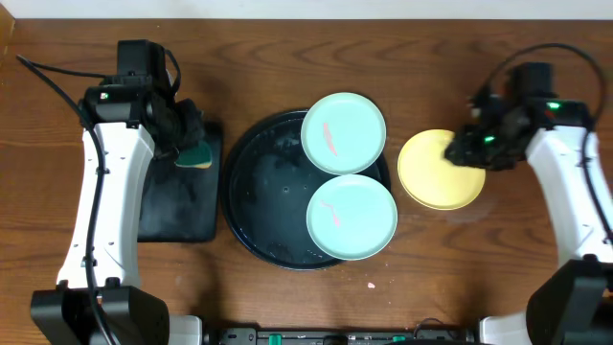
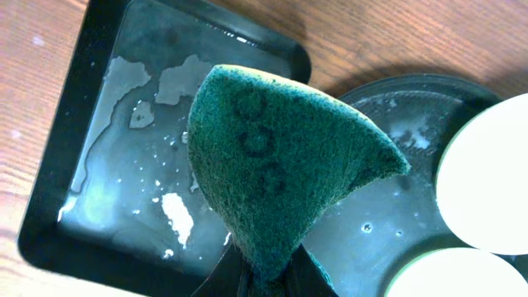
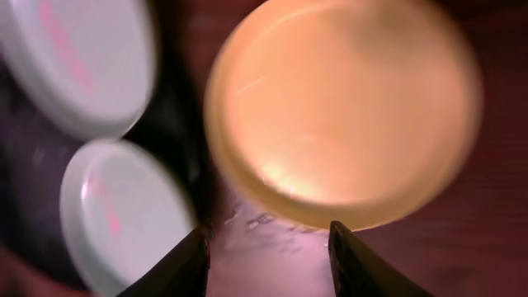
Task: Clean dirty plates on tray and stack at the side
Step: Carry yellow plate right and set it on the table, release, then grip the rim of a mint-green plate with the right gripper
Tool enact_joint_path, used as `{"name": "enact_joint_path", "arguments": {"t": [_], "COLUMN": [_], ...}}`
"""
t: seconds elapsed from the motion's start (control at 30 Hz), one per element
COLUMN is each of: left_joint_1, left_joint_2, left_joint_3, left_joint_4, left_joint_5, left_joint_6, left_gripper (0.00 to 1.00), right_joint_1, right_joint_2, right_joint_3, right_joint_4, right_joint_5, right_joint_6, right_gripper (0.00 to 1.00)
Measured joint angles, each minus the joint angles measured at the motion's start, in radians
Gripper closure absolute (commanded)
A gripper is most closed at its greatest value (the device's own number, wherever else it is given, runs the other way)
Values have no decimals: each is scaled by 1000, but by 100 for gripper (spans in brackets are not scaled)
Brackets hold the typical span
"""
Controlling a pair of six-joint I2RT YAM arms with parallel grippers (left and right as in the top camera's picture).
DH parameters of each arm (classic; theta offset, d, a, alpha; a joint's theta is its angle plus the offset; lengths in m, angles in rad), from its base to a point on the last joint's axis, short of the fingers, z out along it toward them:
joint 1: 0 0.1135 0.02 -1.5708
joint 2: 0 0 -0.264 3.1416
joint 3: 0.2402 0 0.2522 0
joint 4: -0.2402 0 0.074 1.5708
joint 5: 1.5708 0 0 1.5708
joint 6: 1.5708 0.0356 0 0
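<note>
Two aqua plates lie on the big round black tray (image 1: 251,196): one at its far right rim (image 1: 344,132), one at its near right (image 1: 351,217). Both carry pink smears. The pale yellow plate (image 1: 436,177) lies on the table right of the tray; it takes up the upper middle of the right wrist view (image 3: 342,107). My left gripper (image 1: 192,144) is shut on a green sponge (image 2: 272,169) and holds it above the rectangular black tray (image 2: 107,148). My right gripper (image 3: 268,247) is open and empty, above the yellow plate's right edge (image 1: 469,149).
The rectangular black tray (image 1: 177,196) at the left holds a film of water and foam. Water drops wet the round tray's floor (image 2: 371,223). A wet patch lies on the table by the yellow plate (image 3: 272,227). A small pink speck (image 1: 370,285) lies near the front edge.
</note>
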Motion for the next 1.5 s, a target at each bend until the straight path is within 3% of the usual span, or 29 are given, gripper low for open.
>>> {"name": "enact_joint_path", "arguments": {"t": [0.2, 0.37, 0.43, 0.47, 0.53, 0.9, 1.2, 1.5], "left_joint_1": [0, 0, 0, 0, 0, 0, -3, -75], "left_joint_2": [0, 0, 0, 0, 0, 0, 0, 0], "left_joint_3": [0, 0, 0, 0, 0, 0, 0, -71], "left_joint_4": [-4, -4, -4, -4, -4, -4, -7, 7], "left_joint_5": [-16, -19, -19, -19, -19, -19, -19, -19], "left_joint_6": [0, 0, 0, 0, 0, 0, 0, -20], "left_gripper": [93, 93, 93, 93, 93, 92, 93, 93], "right_joint_1": [196, 278, 283, 283, 283, 340, 637, 681], "right_joint_2": [24, 119, 151, 165, 205, 217, 220, 313], "right_joint_3": [-80, -166, -186, -192, -200, -187, -107, -106], "right_joint_4": [-11, 21, 45, 54, 76, 101, 410, 455], "right_joint_5": [-14, -8, -6, -6, -8, -53, 29, 75], "right_joint_6": [0, 0, -1, 0, -2, 18, 311, 563], "right_gripper": [57, 62, 71, 86, 99, 99, 99, 99]}}
